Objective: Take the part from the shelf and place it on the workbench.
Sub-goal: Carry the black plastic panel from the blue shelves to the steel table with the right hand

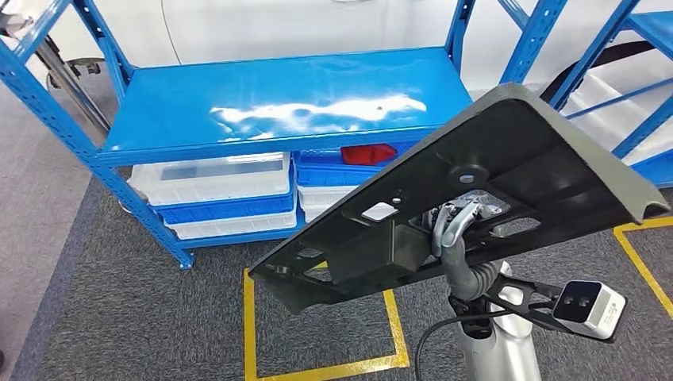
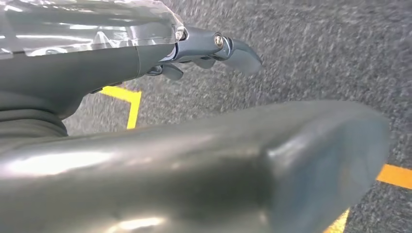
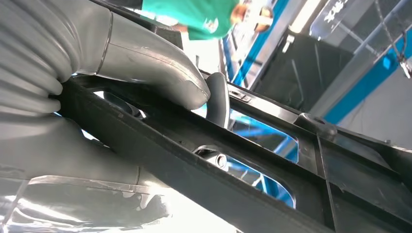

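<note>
The part (image 1: 508,171) is a large dark grey plastic panel with cut-outs and a curled lip, tilted in the air in front of the blue shelf (image 1: 278,103). My right hand (image 1: 456,230) grips it from underneath through an opening near its middle. In the right wrist view the thumb (image 3: 160,73) presses on one side of a rib of the part (image 3: 194,165) and a dark finger (image 3: 218,99) hooks over the other side. My left hand (image 2: 214,48) hangs over the grey carpet, its fingers stretched out and holding nothing.
The shelf's top board is bare and glossy; white and blue bins (image 1: 214,178) and a red item (image 1: 367,152) sit below it. Another blue rack (image 1: 627,103) stands at the right. Yellow tape (image 1: 250,333) marks the carpet. A person in green (image 3: 204,14) stands beyond the part.
</note>
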Available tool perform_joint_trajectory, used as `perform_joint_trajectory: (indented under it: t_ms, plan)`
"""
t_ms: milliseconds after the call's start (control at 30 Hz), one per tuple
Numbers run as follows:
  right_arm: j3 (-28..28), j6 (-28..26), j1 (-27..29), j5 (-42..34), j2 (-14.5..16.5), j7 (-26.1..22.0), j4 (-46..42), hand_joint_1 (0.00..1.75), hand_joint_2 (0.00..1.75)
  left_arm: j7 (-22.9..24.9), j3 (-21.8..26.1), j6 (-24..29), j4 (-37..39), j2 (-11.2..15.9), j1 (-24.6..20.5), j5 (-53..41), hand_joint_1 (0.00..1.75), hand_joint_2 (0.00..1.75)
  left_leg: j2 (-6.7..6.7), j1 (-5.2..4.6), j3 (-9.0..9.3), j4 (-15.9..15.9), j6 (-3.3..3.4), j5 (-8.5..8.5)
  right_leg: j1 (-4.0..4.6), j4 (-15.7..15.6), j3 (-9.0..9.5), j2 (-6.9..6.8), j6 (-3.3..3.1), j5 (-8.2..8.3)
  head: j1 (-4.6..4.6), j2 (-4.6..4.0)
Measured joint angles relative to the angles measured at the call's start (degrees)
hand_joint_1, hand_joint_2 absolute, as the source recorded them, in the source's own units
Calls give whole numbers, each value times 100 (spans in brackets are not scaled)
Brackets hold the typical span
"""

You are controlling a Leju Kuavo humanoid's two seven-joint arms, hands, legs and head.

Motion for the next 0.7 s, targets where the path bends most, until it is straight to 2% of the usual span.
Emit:
perform_joint_trajectory:
  t_ms: [67,133,167,200,233,267,300,333,367,400,433,500,533,567,600,633,667,700]
  plan:
    - [-91,-10,25,47,37,-3,-95,171,175,-11,0,-14,-2,57,-17,-2,0,0,-134,20,-66,177,-71,-146,-32,-37,-1,93,-64,37,0,0]
    - [-159,-38,45,114,93,-5,-187,171,175,-25,-1,-19,-2,105,-15,-15,0,0,-368,47,-337,812,-132,-515,-46,-51,-9,192,-109,61,0,0]
    - [-184,-56,59,142,115,-5,-219,171,175,-28,-1,-19,-2,125,-6,-21,0,0,-425,53,-529,1236,-151,-706,-46,-49,-17,252,-120,67,0,0]
    - [-208,-71,77,157,126,-5,-241,171,175,-29,0,-19,-2,139,0,-22,0,0,-445,58,-686,1570,-163,-816,-44,-46,-21,316,-123,71,0,0]
    - [-230,-82,95,165,131,-4,-257,171,175,-29,1,-20,-2,151,5,-24,0,0,-451,62,-757,1708,-168,-805,-43,-42,-22,382,-122,73,0,0]
    - [-249,-87,109,168,135,-4,-274,171,175,-30,1,-20,-2,160,7,-26,0,0,-460,69,-717,1609,-166,-677,-43,-35,-19,452,-119,74,0,0]
    - [-262,-88,117,169,143,-4,-291,171,175,-31,2,-21,-2,170,5,-27,0,0,-493,78,-570,1279,-157,-460,-44,-26,-13,520,-112,73,0,0]
    - [-271,-87,120,170,151,-4,-311,171,175,-31,2,-21,-2,179,5,-27,0,0,-601,91,-375,840,-141,-241,-47,-15,-12,585,-102,70,0,0]
    - [-276,-87,117,170,160,-5,-329,171,175,-31,1,-22,-2,190,4,-29,0,0,-744,107,-202,445,-122,-89,-43,4,-22,650,-80,71,1,0]
    - [-279,-86,116,170,169,-4,-341,171,175,-31,1,-23,-2,200,4,-30,0,0,-860,115,-83,177,-103,-7,-47,17,-44,712,-49,79,0,0]
    - [-282,-85,119,172,177,-2,-350,171,175,-31,1,-25,-2,206,5,-30,0,0,-941,115,-31,50,-82,6,-55,25,-74,774,-12,93,0,0]
    - [-296,-84,135,173,188,1,-373,171,175,-31,1,-27,-2,218,-1,-28,0,0,-878,100,-21,26,-34,11,-73,11,-122,900,72,133,-1,0]
    - [-311,-84,144,173,190,1,-390,171,175,-32,2,-29,-2,221,-11,-27,0,0,-817,106,-16,1,5,32,-71,18,-134,853,108,131,0,0]
    - [-327,-85,145,172,190,-1,-406,171,175,-32,1,-31,-2,223,-20,-28,0,0,-749,115,-8,-27,45,53,-60,88,-173,720,140,74,1,0]
    - [-340,-85,143,171,191,-2,-417,171,175,-33,1,-33,-2,222,-23,-30,0,0,-677,123,-3,-53,77,70,-49,269,-259,552,165,-50,1,0]
    - [-351,-89,145,171,191,-4,-425,171,175,-33,1,-34,-2,221,-19,-33,0,0,-595,124,-1,-67,100,79,-47,582,-405,363,185,-235,2,0]
    - [-356,-97,147,173,192,-4,-428,171,175,-31,1,-32,-2,221,-7,-40,0,0,-515,117,-8,-67,109,78,-50,976,-594,263,202,-438,2,0]
    - [-359,-113,158,174,192,-4,-431,171,175,-28,2,-28,-2,224,4,-50,0,0,-435,113,-16,-64,110,76,-61,1350,-768,231,216,-590,2,0]
